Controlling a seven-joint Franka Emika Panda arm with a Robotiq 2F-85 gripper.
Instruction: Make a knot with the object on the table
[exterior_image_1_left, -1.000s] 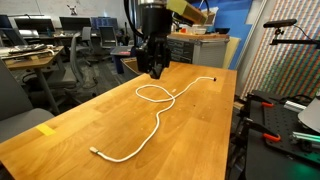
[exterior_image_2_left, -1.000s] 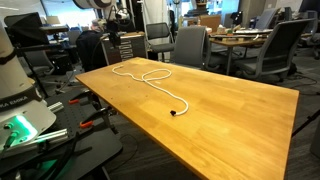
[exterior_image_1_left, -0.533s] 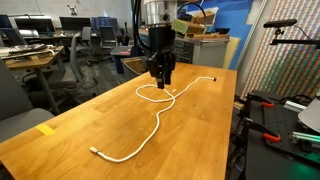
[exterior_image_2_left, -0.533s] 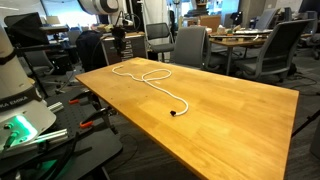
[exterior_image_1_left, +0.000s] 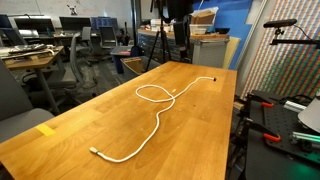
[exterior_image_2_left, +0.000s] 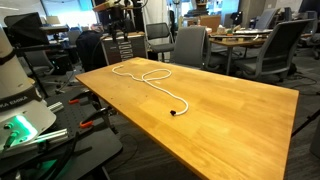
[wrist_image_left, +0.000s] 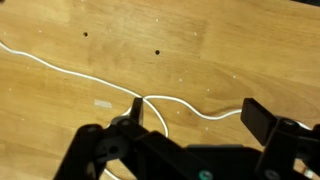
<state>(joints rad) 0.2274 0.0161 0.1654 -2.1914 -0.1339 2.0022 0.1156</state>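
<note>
With the jaws of my gripper (wrist_image_left: 190, 122) spread wide and empty above the cord (wrist_image_left: 60, 67), which lay looped across itself on the table (wrist_image_left: 250, 40), I judged it best to drop squarely over one strand by the crossing, pinching only that.

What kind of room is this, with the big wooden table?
Probably an office or a lab workroom: swivel chairs and desks with computer screens stand near the wooden table.
</note>
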